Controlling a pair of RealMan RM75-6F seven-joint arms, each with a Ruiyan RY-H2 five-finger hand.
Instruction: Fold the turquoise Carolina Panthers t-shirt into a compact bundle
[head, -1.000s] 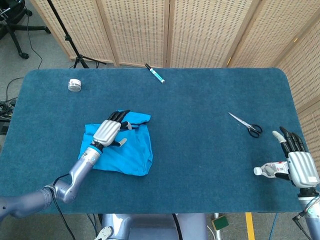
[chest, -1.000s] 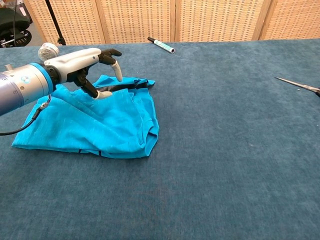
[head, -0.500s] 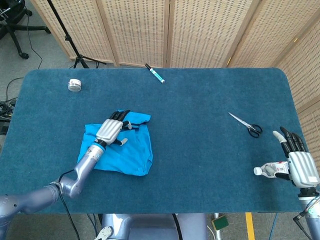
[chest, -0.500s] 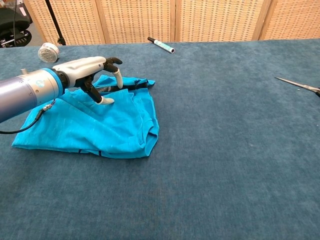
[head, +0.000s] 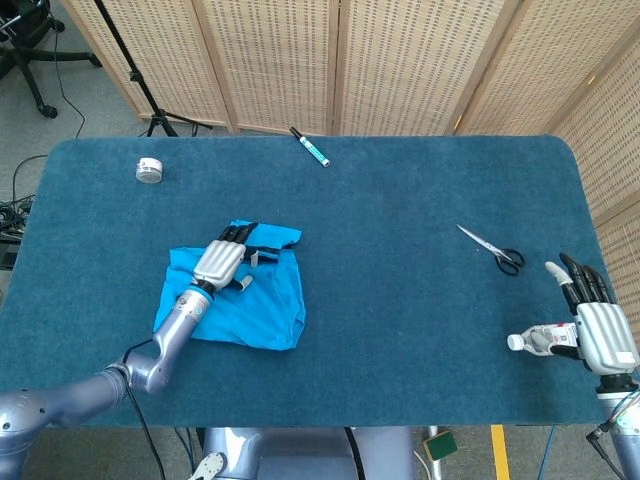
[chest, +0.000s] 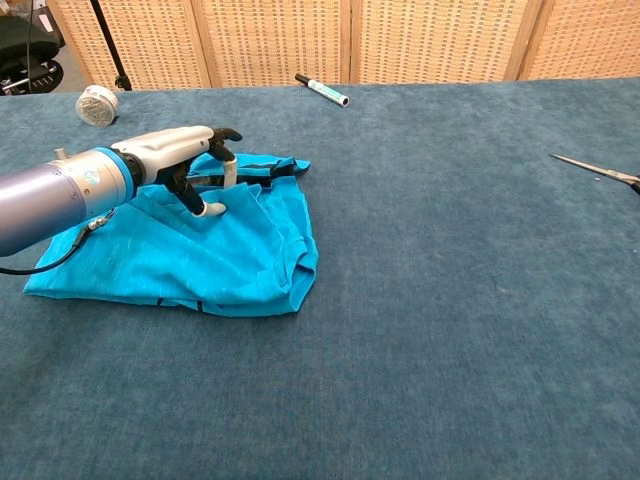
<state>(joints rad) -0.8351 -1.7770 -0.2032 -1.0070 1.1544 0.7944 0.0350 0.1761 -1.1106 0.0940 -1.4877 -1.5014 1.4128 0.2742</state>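
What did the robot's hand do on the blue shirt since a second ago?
The left hand came down lower onto the turquoise t-shirt; its fingers now touch the cloth near the far edge, though a grip cannot be made out. The shirt has barely shifted. The right hand, scissors, marker and tape roll stayed put.

Left robot hand (chest: 190, 160) lower (onto t-shirt (chest: 240, 250))

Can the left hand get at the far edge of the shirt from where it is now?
Probably yes. The left hand is already on the t-shirt near its far edge, with nothing between them; the marker and tape roll lie well clear.
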